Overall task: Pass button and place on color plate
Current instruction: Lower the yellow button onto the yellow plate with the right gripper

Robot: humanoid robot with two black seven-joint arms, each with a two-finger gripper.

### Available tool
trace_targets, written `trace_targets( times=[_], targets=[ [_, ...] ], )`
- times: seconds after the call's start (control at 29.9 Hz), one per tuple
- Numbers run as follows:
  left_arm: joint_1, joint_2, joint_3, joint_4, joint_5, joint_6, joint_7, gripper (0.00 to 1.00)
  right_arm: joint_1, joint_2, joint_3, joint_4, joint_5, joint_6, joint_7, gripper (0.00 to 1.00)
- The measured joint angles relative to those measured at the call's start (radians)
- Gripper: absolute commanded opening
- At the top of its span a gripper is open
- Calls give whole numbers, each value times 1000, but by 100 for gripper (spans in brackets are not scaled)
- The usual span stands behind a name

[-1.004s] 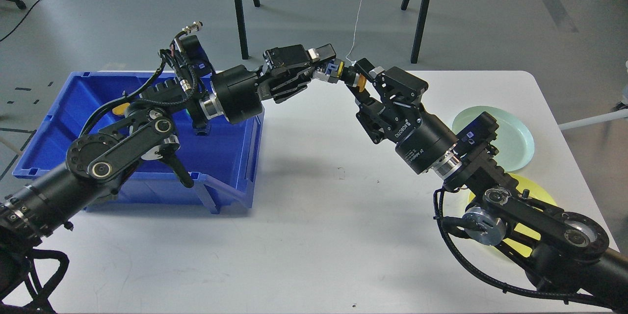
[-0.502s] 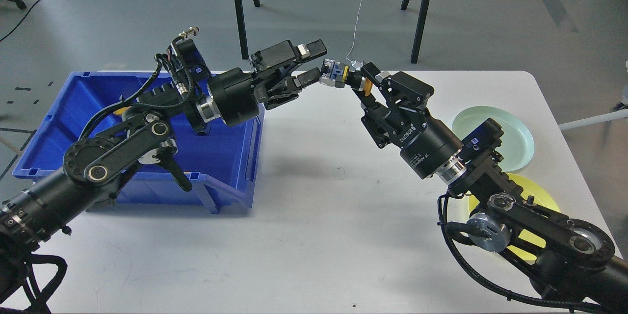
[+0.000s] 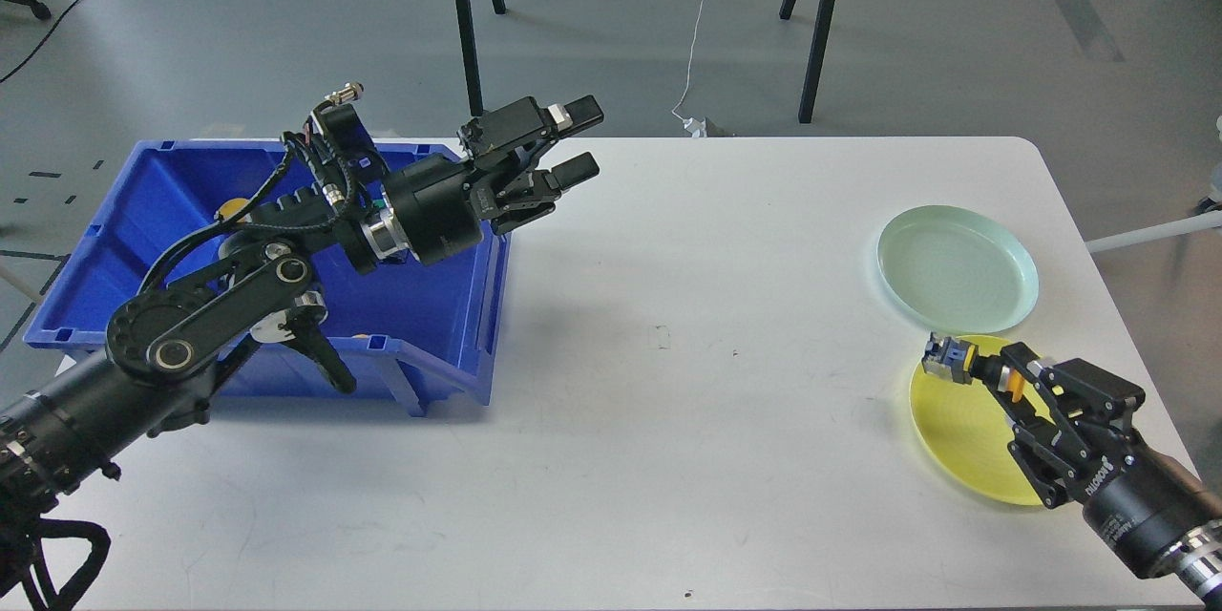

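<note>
My right gripper (image 3: 993,372) is shut on the button (image 3: 955,361), a small part with a grey and blue body and a yellow cap. It holds the button over the far left edge of the yellow plate (image 3: 964,434) at the table's front right. The pale green plate (image 3: 958,268) lies just behind the yellow one. My left gripper (image 3: 579,142) is open and empty, held in the air above the right rim of the blue bin (image 3: 95,239).
The blue bin stands on the left of the white table (image 3: 668,325) and holds a few yellow pieces, mostly hidden by my left arm. Black stand legs (image 3: 465,19) rise beyond the table's far edge.
My left gripper opened, let go of the button and drew back left toward the bin. My right gripper carried the button from the table's far middle down to the yellow plate.
</note>
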Motion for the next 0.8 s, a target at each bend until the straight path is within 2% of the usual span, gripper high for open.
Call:
trace_targets(
  times=[0.17, 0.33, 0.37, 0.54, 0.8],
  targets=[
    [3, -4, 5, 0, 0, 0, 0, 92, -52, -4, 3, -10, 5, -96, 0, 0],
    [3, -4, 6, 0, 1, 0, 0, 92, -49, 13, 23, -57, 77, -123, 0, 1],
    [4, -5, 6, -1, 1, 0, 0, 92, -47, 18, 29, -64, 103, -122, 0, 4],
    [12, -6, 2, -4, 1, 0, 0, 92, -18, 27, 24, -95, 164, -115, 0, 36],
    [16, -7, 0, -7, 1, 0, 0, 92, -8, 49, 10, -107, 177, -113, 0, 56]
  ],
)
